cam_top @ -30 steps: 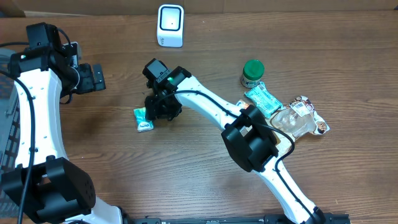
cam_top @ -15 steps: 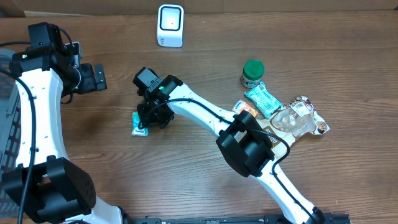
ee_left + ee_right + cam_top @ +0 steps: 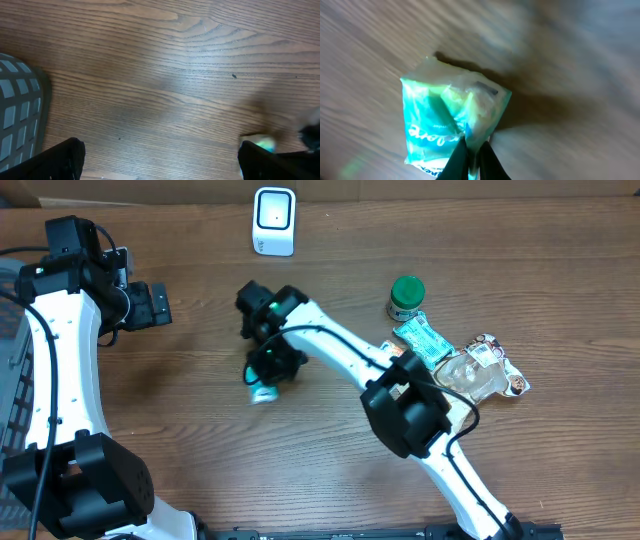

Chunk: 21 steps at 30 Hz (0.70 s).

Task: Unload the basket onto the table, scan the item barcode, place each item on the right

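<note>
Teal packet (image 3: 445, 120), contents perhaps yellow-green, pinched tight in right end effector (image 3: 474, 151)

overhead: high, straight down over whole bench (image 3: 200, 460)
left wrist: low, facing bench
right wrist: closest, facing down
shared: green packet (image 3: 262, 393), in all three

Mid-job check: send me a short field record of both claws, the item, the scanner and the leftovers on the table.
right claw: shut on teal packet, pinching its edge
left claw: open, empty, over the table at left
packet height: seems lifted off the wood; view blurred
scanner: white, at the far edge, apart from the packet
other items: green-lidded jar, second teal packet, clear pouch, grouped at right
</note>
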Each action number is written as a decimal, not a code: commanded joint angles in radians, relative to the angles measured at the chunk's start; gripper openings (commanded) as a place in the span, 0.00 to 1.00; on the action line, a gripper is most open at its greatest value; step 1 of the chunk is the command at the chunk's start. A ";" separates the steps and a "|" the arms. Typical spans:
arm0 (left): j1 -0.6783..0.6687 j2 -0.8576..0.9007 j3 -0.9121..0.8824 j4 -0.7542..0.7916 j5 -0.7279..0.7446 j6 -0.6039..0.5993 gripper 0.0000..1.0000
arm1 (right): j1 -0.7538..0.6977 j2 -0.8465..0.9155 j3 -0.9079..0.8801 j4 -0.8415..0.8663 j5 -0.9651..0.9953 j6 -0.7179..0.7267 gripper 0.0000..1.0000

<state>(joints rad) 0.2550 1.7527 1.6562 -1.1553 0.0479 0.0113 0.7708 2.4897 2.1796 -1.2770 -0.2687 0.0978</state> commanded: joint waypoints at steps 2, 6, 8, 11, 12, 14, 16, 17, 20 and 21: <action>-0.008 0.000 0.016 0.002 0.000 0.023 1.00 | -0.024 -0.076 0.023 -0.038 0.211 -0.270 0.09; -0.008 0.000 0.016 0.002 0.000 0.023 1.00 | -0.026 -0.084 0.076 -0.072 0.219 -0.196 0.29; -0.008 0.000 0.016 0.001 0.000 0.023 1.00 | -0.026 -0.094 0.120 -0.100 0.182 -0.194 0.38; -0.008 0.000 0.016 0.001 0.000 0.023 1.00 | -0.026 -0.112 0.186 -0.142 0.172 -0.166 0.44; -0.008 0.000 0.016 0.002 0.000 0.023 1.00 | -0.026 -0.118 0.206 -0.155 0.166 -0.153 0.45; -0.007 0.000 0.016 0.002 0.000 0.023 1.00 | -0.026 -0.129 0.240 -0.170 0.159 -0.101 0.45; -0.007 0.000 0.016 0.002 0.000 0.023 1.00 | -0.026 -0.134 0.253 -0.182 0.123 -0.006 0.58; -0.007 0.000 0.016 0.002 0.000 0.023 1.00 | -0.026 -0.134 0.253 -0.186 0.100 0.021 0.66; -0.007 0.000 0.016 0.002 0.000 0.023 1.00 | -0.023 -0.129 0.219 -0.190 -0.095 0.082 0.73; -0.007 0.000 0.016 0.002 0.000 0.022 1.00 | -0.018 -0.125 0.206 -0.183 -0.121 0.082 0.70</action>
<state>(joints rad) 0.2550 1.7527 1.6562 -1.1553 0.0475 0.0113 0.7414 2.3795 2.4104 -1.4693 -0.2184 0.1009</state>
